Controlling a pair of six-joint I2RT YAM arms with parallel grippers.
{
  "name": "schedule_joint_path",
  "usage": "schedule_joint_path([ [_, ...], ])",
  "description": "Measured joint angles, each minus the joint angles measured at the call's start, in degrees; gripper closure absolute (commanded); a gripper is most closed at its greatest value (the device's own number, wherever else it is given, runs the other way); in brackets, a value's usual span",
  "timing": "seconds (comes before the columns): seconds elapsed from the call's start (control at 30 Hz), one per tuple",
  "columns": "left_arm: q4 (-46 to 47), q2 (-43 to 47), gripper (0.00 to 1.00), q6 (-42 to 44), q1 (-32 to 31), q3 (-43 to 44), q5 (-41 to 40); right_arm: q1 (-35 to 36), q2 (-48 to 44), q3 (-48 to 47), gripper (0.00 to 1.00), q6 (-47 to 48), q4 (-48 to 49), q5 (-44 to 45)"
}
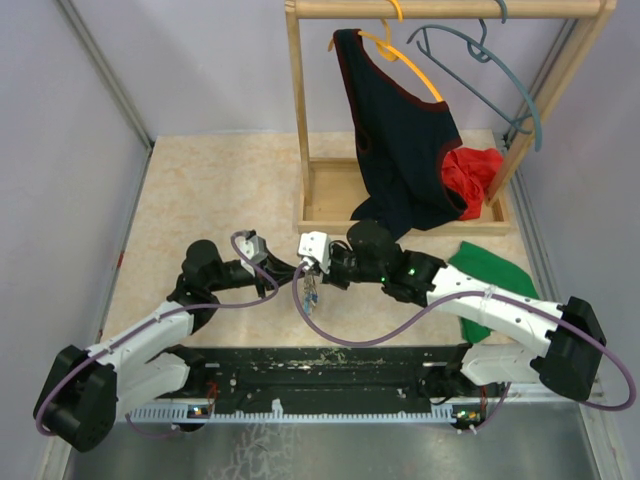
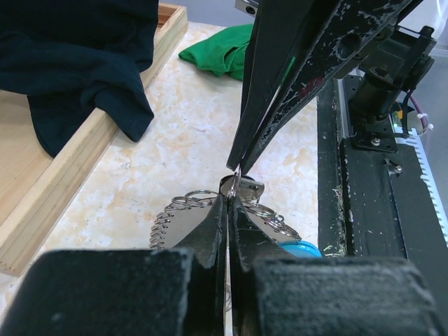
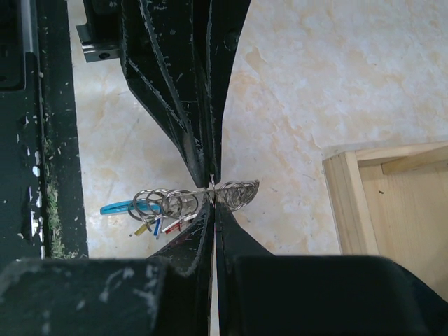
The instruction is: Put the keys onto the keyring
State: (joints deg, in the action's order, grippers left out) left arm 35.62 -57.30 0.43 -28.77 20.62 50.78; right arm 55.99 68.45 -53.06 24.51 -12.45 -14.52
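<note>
The keyring (image 3: 238,192), a loop of grey coiled wire with a light-blue section (image 3: 117,207), is held up between both grippers above the marble table. Small split rings hang on it with tiny keys (image 3: 159,225) with yellow, blue and red heads. My right gripper (image 3: 212,204) is shut on the wire from below in its wrist view. My left gripper (image 2: 229,201) is shut on the same spot from the other side. In the top view the left gripper (image 1: 291,268) and right gripper (image 1: 313,268) meet tip to tip, with the keyring (image 1: 309,296) dangling under them.
A wooden clothes rack with a tray base (image 1: 330,205) stands behind the grippers. It holds a dark garment (image 1: 400,130), a grey-blue hanger (image 1: 480,60) and a red cloth (image 1: 475,175). A green cloth (image 1: 495,270) lies at the right. A black strip (image 1: 320,365) runs along the near edge.
</note>
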Motion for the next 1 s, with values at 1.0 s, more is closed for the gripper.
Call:
schedule_joint_path([
  [1.0,-0.1,3.0,0.99,-0.5,0.0,-1.6,-6.4,0.1,-3.3,0.3,1.0,-32.6,-22.6,17.3],
])
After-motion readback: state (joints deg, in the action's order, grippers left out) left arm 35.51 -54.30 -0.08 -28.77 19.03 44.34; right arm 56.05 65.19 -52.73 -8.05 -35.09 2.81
